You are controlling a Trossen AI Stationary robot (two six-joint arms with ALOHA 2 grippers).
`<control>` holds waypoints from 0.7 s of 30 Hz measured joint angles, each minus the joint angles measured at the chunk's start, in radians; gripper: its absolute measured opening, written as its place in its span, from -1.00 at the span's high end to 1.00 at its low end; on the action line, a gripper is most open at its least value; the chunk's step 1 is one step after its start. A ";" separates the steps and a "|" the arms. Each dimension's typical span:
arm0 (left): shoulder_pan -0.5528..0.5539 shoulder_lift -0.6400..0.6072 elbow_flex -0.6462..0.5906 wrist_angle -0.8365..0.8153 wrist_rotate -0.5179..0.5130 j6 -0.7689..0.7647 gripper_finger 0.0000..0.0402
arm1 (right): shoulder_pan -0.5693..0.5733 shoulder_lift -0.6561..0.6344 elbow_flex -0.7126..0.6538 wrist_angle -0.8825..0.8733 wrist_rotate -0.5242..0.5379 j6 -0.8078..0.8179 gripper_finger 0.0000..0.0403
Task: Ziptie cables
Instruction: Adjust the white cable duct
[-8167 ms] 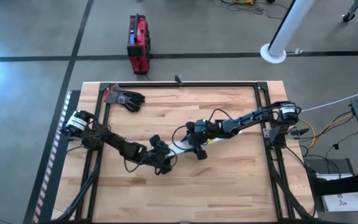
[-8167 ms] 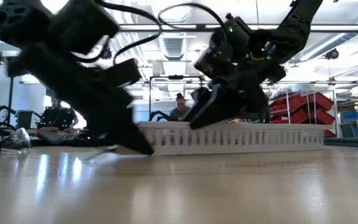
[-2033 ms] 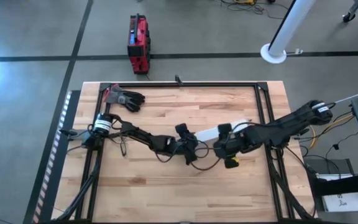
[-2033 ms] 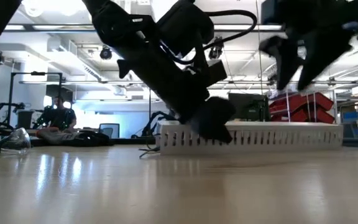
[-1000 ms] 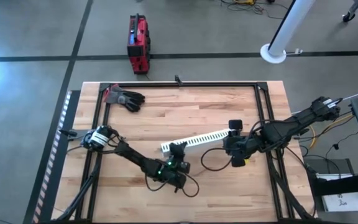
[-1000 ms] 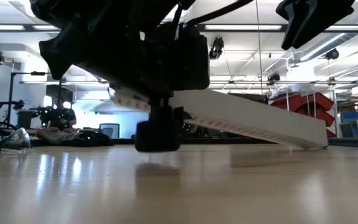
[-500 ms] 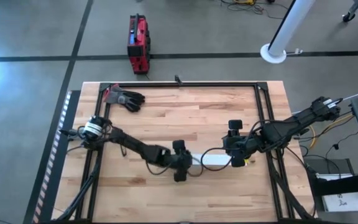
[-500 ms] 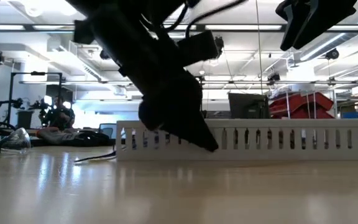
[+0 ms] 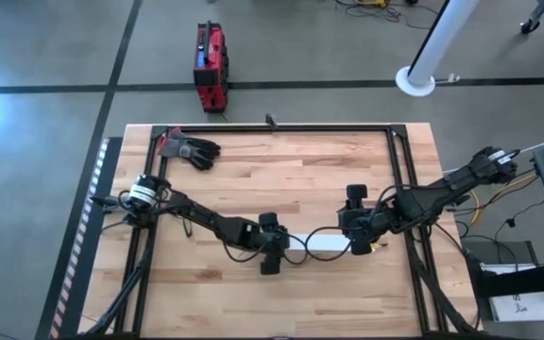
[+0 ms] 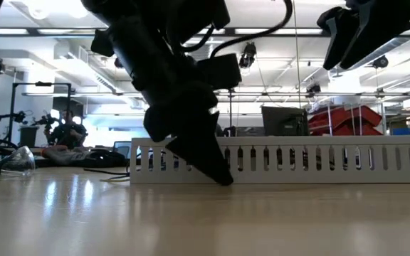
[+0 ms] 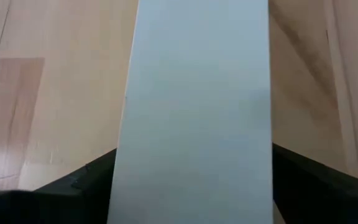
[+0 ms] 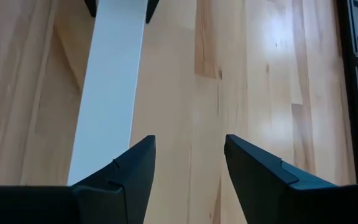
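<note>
Wood-slat table (image 9: 253, 293), workshop behind. Left gripper (image 9: 270, 257) straddles white slotted channel (image 10: 319, 162), fingers (image 11: 73, 186) closed on its sides. Right gripper (image 12: 188, 165) hovers spread wide, holding nothing. Cables not discernible; likely light, limp, slippery, so pinch the bunch mid-length.

White slotted channel (image 9: 324, 242); pale wood table (image 9: 300, 293); red case (image 9: 210, 64); black glove (image 9: 194, 149).
</note>
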 joint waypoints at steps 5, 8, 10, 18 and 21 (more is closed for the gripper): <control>-0.002 0.026 0.001 -0.008 -0.026 0.007 -0.54 | 0.000 0.000 -0.001 0.018 0.000 -0.002 0.10; -0.009 0.030 0.001 -0.009 -0.069 0.046 -0.51 | 0.000 0.000 -0.001 0.019 0.000 -0.011 0.10; -0.018 0.030 0.001 -0.011 -0.135 0.081 -0.42 | 0.000 0.000 -0.001 0.020 0.000 -0.012 0.10; -0.033 0.035 -0.004 -0.051 -0.429 0.200 0.04 | 0.000 0.000 -0.001 0.021 0.000 -0.020 0.10; -0.046 0.038 -0.005 -0.086 -0.557 0.240 0.04 | 0.000 -0.001 -0.001 0.020 0.000 -0.027 0.10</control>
